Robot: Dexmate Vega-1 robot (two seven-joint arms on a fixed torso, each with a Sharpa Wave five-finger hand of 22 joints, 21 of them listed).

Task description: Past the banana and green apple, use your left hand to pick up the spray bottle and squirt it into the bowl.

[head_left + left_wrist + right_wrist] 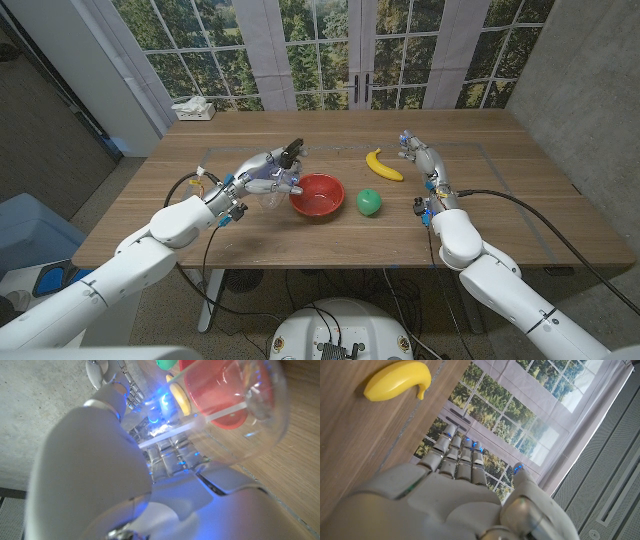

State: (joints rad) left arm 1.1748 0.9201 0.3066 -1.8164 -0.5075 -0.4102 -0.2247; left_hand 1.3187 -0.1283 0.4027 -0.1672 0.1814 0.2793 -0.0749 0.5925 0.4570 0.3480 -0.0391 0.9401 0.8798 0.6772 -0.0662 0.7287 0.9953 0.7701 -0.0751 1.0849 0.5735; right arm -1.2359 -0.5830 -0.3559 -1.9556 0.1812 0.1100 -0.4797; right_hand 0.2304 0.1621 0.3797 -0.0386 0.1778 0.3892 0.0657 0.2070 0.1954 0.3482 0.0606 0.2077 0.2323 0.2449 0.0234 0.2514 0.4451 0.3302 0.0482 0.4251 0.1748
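Two hands show from the head: the left hand (262, 172) grips the clear spray bottle (281, 166), tilted just beside the red bowl (316, 194); banana (382, 165) and green apple (369, 202) lie beyond. Left wrist: the bottle (240, 415) with the bowl (225, 390) behind. Right wrist: the right hand (465, 485) holds nothing, fingers straight, near the banana (397, 379).

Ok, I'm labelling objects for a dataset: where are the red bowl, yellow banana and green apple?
Red bowl (316, 194), head view, inner floor.
Yellow banana (383, 166), head view, middle of its curve.
Green apple (369, 202), head view, top surface.
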